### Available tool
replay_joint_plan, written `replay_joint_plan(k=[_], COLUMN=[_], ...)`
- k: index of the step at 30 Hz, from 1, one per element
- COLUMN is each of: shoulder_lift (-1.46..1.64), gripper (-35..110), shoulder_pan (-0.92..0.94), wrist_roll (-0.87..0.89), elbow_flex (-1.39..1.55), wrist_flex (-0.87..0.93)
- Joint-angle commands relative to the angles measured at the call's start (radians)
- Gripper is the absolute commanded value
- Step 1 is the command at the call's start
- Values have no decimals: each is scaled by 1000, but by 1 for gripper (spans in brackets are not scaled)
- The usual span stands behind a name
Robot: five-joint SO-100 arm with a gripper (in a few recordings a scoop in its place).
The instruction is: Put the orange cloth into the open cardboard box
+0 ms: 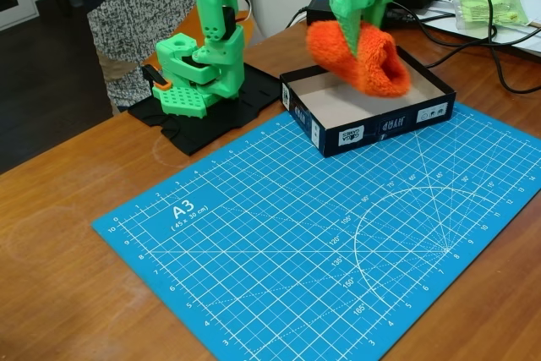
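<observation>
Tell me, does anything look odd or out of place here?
Nothing stands out. The end effector holds the orange cloth over the open cardboard box, which sits over the blue cutting mat's far corner.

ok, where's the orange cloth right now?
In the fixed view the orange cloth is upper right, pinched in the green gripper and hanging over the open cardboard box, at the far corner of the blue cutting mat.

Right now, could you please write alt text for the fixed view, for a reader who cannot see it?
A green robot gripper holds a fluffy orange cloth above an open, shallow cardboard box with dark outer walls. The box stands over the far corner of a blue cutting mat on a wooden table.
</observation>
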Motion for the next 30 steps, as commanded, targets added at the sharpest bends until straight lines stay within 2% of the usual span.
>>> replay_joint_plan(k=[1, 5, 8, 11, 15, 21, 30], shoulder_lift=[-37, 44, 213, 356, 377, 405, 196], gripper=[0, 0, 0, 0, 0, 0, 0], shoulder_pan=[74, 75, 25, 28, 89, 17, -201], wrist_roll=[569, 976, 1216, 1275, 1330, 1358, 1408], elbow_flex=[-210, -112, 100, 344, 485, 752, 723], wrist_flex=[20, -52, -181, -353, -407, -595, -669])
